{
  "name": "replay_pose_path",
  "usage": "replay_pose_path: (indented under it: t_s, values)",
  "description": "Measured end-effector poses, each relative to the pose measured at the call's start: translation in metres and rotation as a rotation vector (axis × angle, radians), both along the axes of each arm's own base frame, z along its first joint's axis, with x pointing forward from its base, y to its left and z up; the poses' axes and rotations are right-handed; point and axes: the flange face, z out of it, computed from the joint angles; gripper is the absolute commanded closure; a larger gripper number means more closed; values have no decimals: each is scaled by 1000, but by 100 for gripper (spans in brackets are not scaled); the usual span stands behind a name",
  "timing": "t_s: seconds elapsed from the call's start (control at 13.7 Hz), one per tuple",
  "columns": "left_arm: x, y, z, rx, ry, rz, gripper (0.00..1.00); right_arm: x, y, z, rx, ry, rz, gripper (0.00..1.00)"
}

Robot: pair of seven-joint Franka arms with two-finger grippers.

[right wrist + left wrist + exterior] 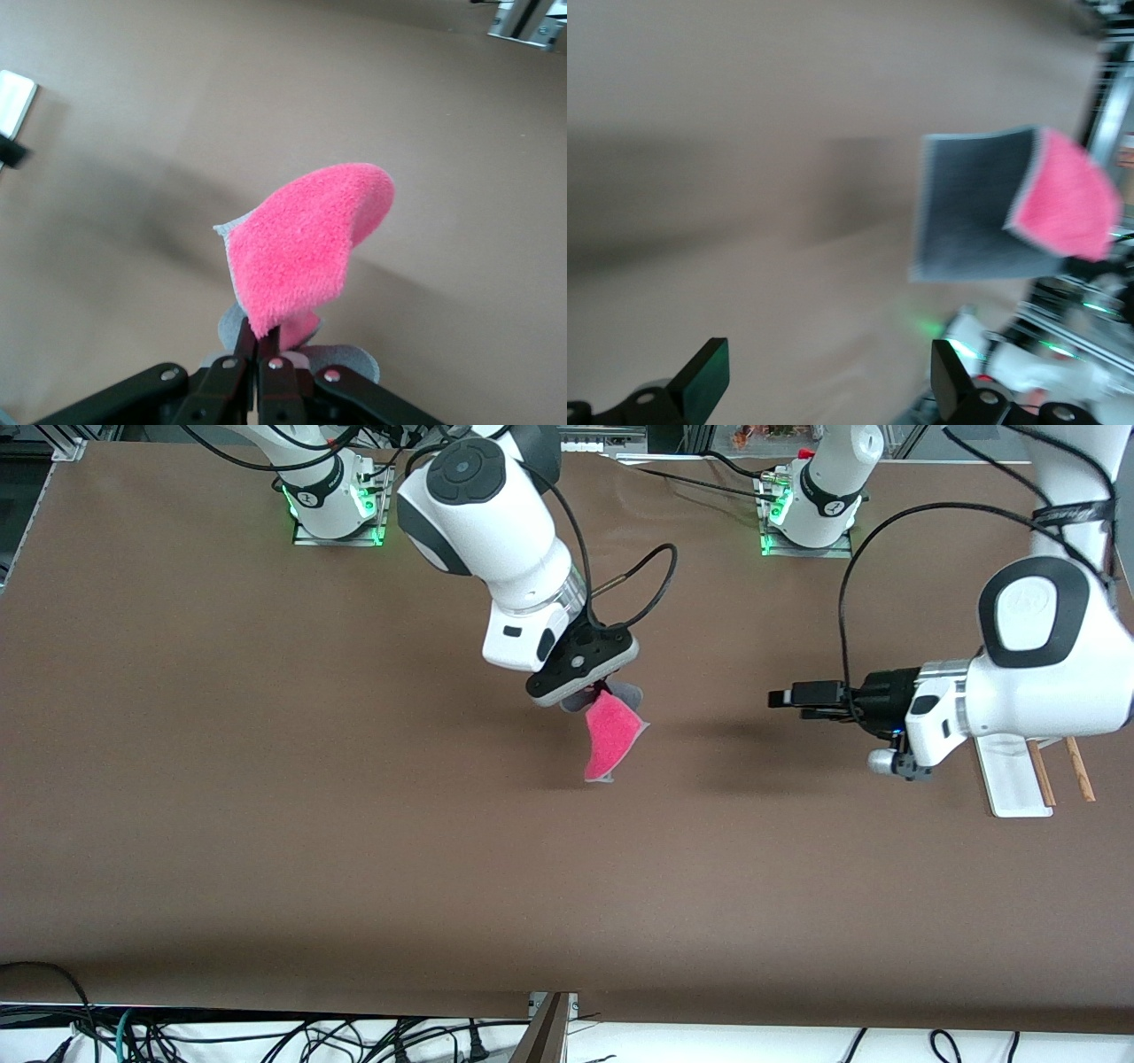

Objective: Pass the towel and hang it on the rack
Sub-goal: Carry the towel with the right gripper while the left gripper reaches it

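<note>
My right gripper [601,688] is shut on the towel [609,736] and holds it in the air over the middle of the table; the pink side hangs down, with grey folds at the grip. In the right wrist view the towel [306,248] sticks out from the closed fingers [268,341]. My left gripper [781,698] is open and empty, held slanting down and pointing at the towel, apart from it. In the left wrist view the towel [992,208] shows grey and pink ahead of the open fingers [704,376]. The rack [1019,775] stands under my left arm, partly hidden.
The brown table [354,824] carries nothing else. The arm bases [337,505] stand at its edge farthest from the front camera. Cables hang below the edge nearest the front camera.
</note>
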Motion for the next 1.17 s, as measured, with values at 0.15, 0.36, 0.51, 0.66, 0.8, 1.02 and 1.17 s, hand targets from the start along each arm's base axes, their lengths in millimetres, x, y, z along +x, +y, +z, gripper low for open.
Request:
replay_pose_path:
  t_s: [0.15,0.36,0.51,0.66,0.8,1.02,1.17]
  values:
    - [6,-10,-18,-111,12,20,0,-5,7,-2,9,-4,8,100]
    - [12,-26,-28,-248,32,68,0,-11,17,-5,25,-3,0,100]
    - [12,-48,-32,-331,28,71,0,-13,22,-7,34,-4,-1,100]
    - [11,-62,-41,-368,18,55,0,-14,25,-9,43,-8,0,100]
    - [10,-75,-48,-393,26,48,6,-13,26,-8,51,-14,-1,100]
    - [7,-93,-54,-436,48,55,33,-11,25,-5,66,-29,-8,100]
    - [7,-96,-56,-441,54,56,61,-7,23,-4,76,-43,-16,100]
